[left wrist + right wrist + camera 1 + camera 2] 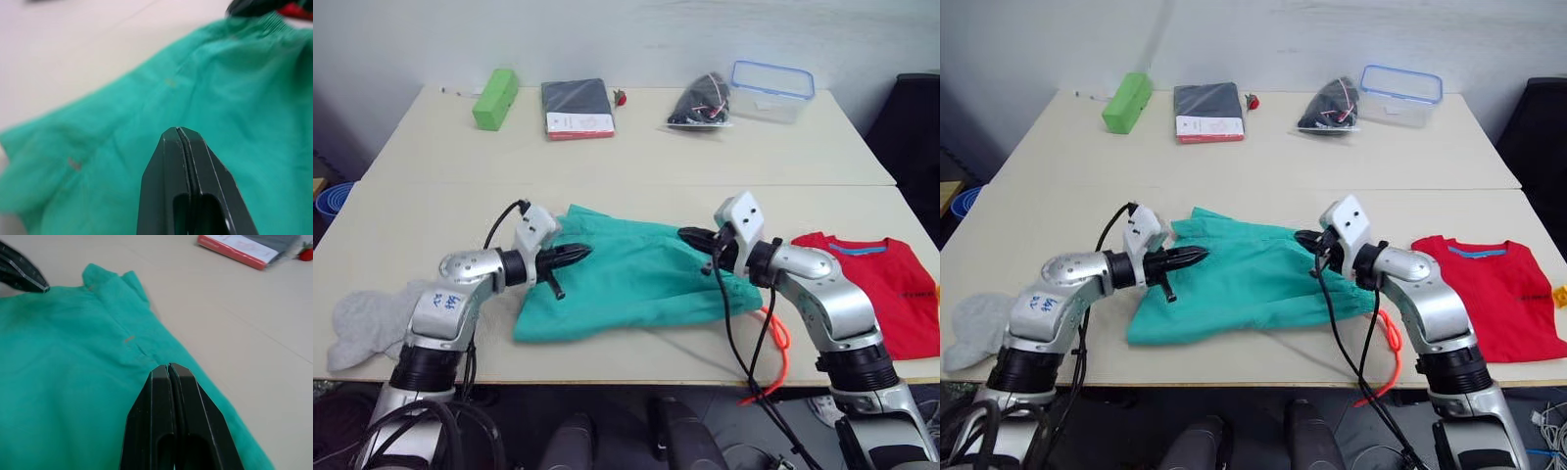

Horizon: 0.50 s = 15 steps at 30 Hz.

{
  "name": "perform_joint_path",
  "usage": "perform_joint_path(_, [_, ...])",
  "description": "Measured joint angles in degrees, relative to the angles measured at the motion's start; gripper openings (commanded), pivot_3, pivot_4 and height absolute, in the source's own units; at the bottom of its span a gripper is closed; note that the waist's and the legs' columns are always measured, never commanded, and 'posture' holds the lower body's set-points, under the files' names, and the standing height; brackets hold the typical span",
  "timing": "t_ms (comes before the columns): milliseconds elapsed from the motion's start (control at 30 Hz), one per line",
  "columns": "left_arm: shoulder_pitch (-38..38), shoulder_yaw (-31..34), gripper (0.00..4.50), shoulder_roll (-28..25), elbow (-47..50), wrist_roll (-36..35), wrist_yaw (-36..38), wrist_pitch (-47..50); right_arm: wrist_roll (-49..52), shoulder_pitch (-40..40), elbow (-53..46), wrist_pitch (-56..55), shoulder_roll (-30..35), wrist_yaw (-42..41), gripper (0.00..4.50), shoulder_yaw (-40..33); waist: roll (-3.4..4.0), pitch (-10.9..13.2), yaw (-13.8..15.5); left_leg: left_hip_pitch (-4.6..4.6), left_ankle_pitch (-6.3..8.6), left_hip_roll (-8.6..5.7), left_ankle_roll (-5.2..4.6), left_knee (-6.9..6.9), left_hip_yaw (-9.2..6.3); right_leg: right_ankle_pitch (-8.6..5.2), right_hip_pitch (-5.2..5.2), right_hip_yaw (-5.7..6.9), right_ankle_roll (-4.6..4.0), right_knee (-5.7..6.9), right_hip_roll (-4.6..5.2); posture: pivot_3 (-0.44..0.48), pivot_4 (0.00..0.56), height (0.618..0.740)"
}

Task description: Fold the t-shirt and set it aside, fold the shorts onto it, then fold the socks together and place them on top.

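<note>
The teal shorts [636,279] lie spread flat at the middle of the near table, their orange drawstring [779,343] hanging over the front edge on the right. My left gripper [582,252] is shut and empty, its tip over the shorts' left edge. My right gripper [687,235] is also shut and empty, hovering over the shorts' far right edge. In the wrist views both pairs of fingers [180,129] [167,366] are pressed together just above the teal cloth. The red t-shirt [881,284] lies folded at the right. The grey socks [367,323] rest at the front left corner.
On the far table stand a green box [496,98], a dark packet with a red-and-white edge [578,110], a black bag [703,98] and a clear container with a blue rim [771,90]. A blue bucket [333,201] sits beyond the left edge.
</note>
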State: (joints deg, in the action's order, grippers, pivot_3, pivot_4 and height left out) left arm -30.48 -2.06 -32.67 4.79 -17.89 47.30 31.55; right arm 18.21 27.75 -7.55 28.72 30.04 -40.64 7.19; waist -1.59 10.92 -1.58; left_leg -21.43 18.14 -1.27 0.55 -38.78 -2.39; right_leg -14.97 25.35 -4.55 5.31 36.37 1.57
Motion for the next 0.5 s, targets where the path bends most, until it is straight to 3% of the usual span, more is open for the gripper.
perform_joint_path(100, [-6.4,-3.2,0.0,1.5,-6.1,3.3,-0.6,-1.8,-3.8,0.2,-0.2,-1.7,-0.1,-0.4,0.05,4.0,0.0,0.0,0.1,0.01,-0.01,-0.05,0.01,-0.01,0.01,0.01,-0.01,0.3,0.01,-0.02,0.0,0.0,0.15,0.74])
perform_joint_path(200, [-11.8,-6.9,0.0,5.4,-18.6,8.4,-3.2,-5.1,-7.4,0.4,0.4,-1.8,-1.7,0.5,0.05,7.8,0.0,0.0,0.1,0.0,-0.01,-0.07,0.01,0.0,0.01,0.01,0.0,0.36,0.02,-0.02,-0.01,0.0,0.15,0.74])
perform_joint_path(333, [-12.5,-9.5,0.0,7.1,-28.2,11.6,-3.1,-7.1,-10.1,0.1,1.2,0.2,-1.9,1.8,0.05,8.9,0.0,0.0,-0.4,-0.04,-0.04,0.03,0.05,0.13,0.11,0.01,0.14,0.27,0.01,0.02,-0.06,0.0,0.15,0.74])
perform_joint_path(500, [-13.1,-10.2,0.0,6.9,-30.9,13.5,-2.0,-11.1,-11.4,-2.5,-0.8,4.0,-1.1,2.7,0.05,8.7,0.0,0.0,0.0,0.02,-0.06,-0.01,0.08,0.19,0.04,0.0,0.07,0.32,0.0,-0.06,0.0,0.0,0.15,0.74])
